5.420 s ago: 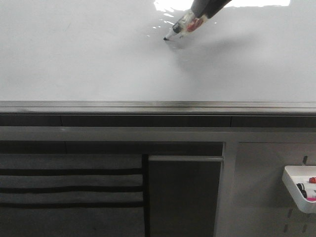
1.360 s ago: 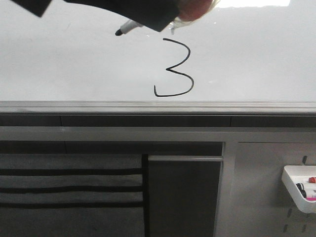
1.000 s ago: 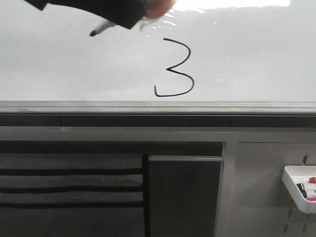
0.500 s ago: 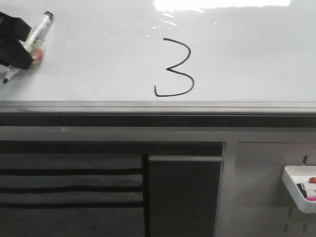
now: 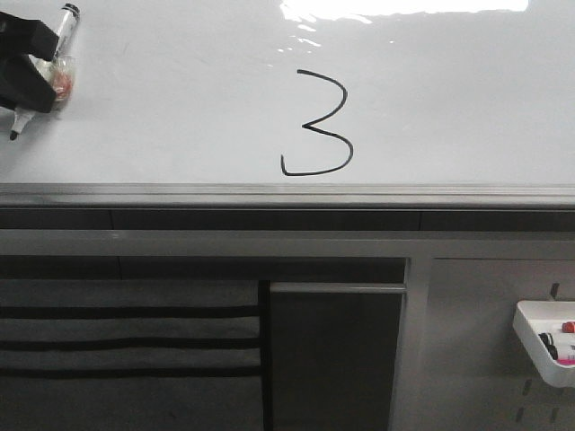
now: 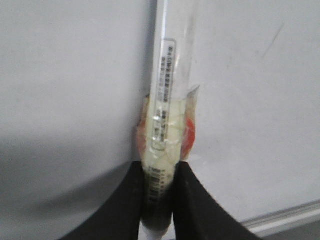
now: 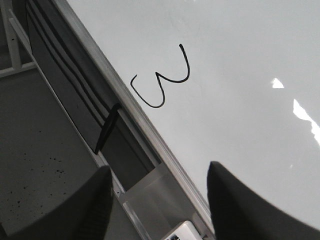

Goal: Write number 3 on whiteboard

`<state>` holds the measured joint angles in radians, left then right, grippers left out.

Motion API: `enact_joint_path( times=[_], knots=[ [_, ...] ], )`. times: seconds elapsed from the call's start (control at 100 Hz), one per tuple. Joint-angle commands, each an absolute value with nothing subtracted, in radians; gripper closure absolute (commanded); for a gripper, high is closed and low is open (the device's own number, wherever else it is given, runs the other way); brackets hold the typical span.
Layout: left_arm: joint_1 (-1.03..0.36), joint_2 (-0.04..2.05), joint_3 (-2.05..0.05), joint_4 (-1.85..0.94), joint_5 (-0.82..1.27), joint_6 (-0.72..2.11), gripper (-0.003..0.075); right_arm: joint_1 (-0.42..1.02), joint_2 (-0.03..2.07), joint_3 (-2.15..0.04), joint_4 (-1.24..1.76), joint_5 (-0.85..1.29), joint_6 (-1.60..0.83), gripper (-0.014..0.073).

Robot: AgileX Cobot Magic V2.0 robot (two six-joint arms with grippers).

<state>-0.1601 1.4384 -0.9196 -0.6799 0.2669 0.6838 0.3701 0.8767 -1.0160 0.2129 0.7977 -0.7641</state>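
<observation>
Black, smooth fingers (image 6: 131, 200) of the left gripper (image 6: 159, 200) curve inward and pinch a marker (image 6: 164, 100) between them, clamped tight on its barrel. That barrel is a slim white cylinder with a printed label and barcode, wrapped near the grip in crinkled clear tape over a pale pad with a red patch showing at either side. In the front view the same gripper (image 5: 31, 76) sits at the far left edge over the board, the marker (image 5: 54, 63) tilted with its dark cap end up and its black tip pointing down, near the lower left of the white surface; whether the tip touches cannot be told.

Two broad, matte black fingers (image 7: 240, 200) of the right gripper (image 7: 160, 200) stand wide apart with nothing between them, hanging over the board's lower edge.

Nearest the front camera is a grey pegboard panel (image 5: 476, 359) with slots, carrying a small white plastic tray (image 5: 539, 346) that holds dark and pink items. Beside it lie dark ribbed slats and a flat dark panel. Above runs a grey brushed-metal ledge (image 5: 287, 193).

Beyond the ledge spreads the whiteboard (image 5: 449, 108), glossy and pale, with bright glare along its far edge. The number 3 (image 5: 316, 124) sits at its middle, just above the ledge, drawn in a thin black line with a rounded upper bow, a sharp angular waist and a small hook at its lower tail.
</observation>
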Motion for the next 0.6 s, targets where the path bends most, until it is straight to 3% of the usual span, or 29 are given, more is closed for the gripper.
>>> enact_joint_path(
  times=[0.0, 0.41, 0.47, 0.59],
  knots=[
    [-0.157, 1.417, -0.948, -0.715, 0.093, 0.669, 0.0738, 0.362, 0.876, -1.041, 0.22, 0.736, -0.758, 0.0223],
    [-0.157, 1.417, -0.948, -0.715, 0.071, 0.669, 0.0725, 0.362, 0.876, -1.041, 0.22, 0.736, -0.758, 0.0223],
    [-0.157, 1.417, -0.948, -0.711, 0.071, 0.675, 0.068, 0.362, 0.876, -1.041, 0.22, 0.736, -0.758, 0.0223],
    [-0.157, 1.417, -0.948, -0.709, 0.071, 0.678, 0.0507, 0.362, 0.876, -1.041, 0.22, 0.736, -0.757, 0.0223]
  ],
)
